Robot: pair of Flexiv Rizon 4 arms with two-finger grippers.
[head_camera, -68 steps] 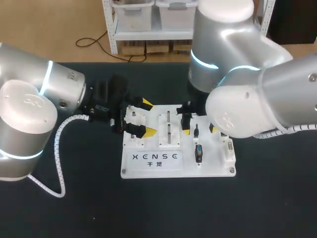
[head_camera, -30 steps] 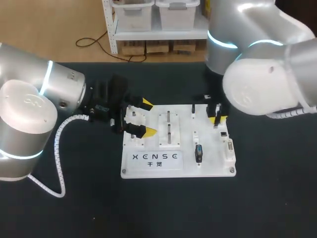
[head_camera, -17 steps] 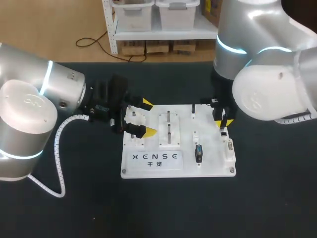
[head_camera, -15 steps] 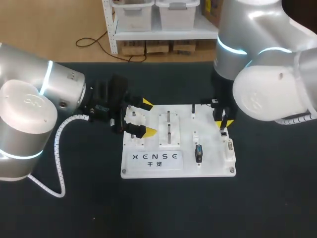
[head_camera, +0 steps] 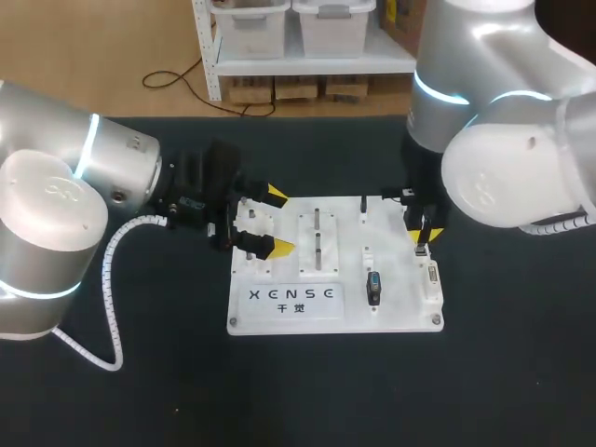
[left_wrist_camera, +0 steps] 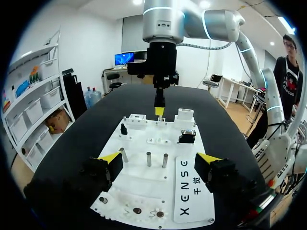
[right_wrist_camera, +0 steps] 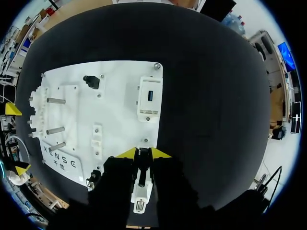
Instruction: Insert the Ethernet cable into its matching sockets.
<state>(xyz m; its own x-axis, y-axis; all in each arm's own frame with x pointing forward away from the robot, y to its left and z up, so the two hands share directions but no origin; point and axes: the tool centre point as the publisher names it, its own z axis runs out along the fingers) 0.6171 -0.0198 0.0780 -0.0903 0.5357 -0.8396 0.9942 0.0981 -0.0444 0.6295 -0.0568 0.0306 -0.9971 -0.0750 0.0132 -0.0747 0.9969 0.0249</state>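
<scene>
While our left gripper (head_camera: 278, 221) hangs over the left end of the flat white plastic socket board (head_camera: 289, 312), its yellow-tipped fingers stand wide apart and hold nothing. Our right gripper (head_camera: 419, 235) points straight down over the board's right edge. Its fingers are pressed together on what looks to be the short dark Ethernet cable plug (right_wrist_camera: 142, 166). In the left wrist view that gripper sits between the small white socket block (left_wrist_camera: 136, 120) and the larger white socket block (left_wrist_camera: 184, 115). The plug is low over the board there, but we cannot tell whether it touches. The board rests on the black table (head_camera: 140, 372).
</scene>
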